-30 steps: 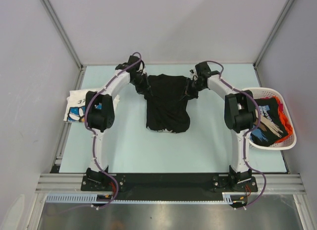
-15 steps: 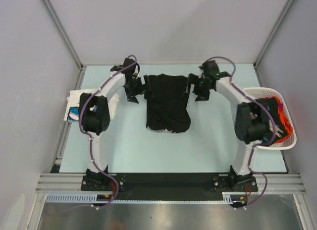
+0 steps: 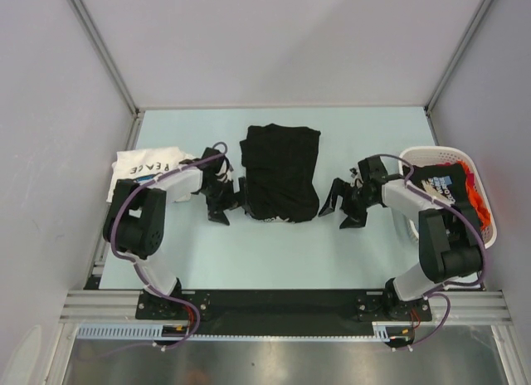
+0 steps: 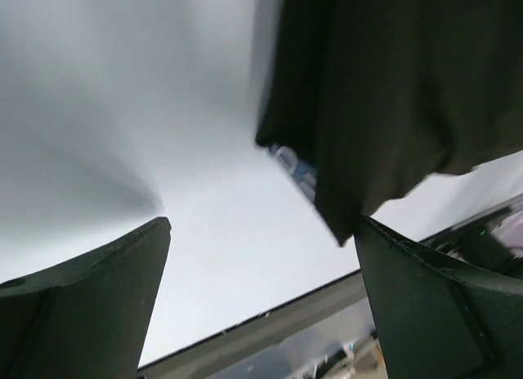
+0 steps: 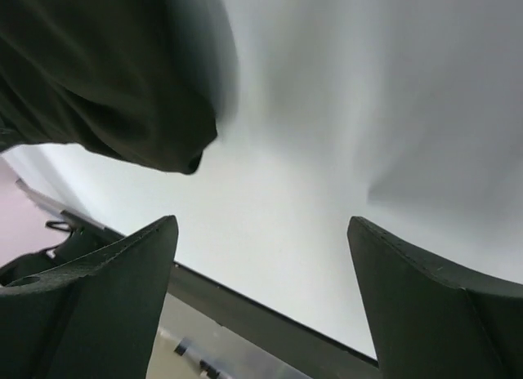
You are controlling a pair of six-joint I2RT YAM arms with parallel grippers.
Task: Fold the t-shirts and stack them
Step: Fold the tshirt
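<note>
We see the large black cloth t-shirt [image 3: 280,173] lying folded between our grippers. The left gripper [image 3: 226,207] is just beside its near left corner and the right gripper [image 3: 342,207] near its right corner, both with fingers spread and holding nothing.

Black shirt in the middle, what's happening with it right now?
Nobody holds it. The black shirt lies on the table as a rough rectangle, apparently partly folded. The left gripper and right gripper sit open at either side of its near end, empty. A white printed shirt lies at the left edge, and more shirts wait in the basket on the right.
</note>
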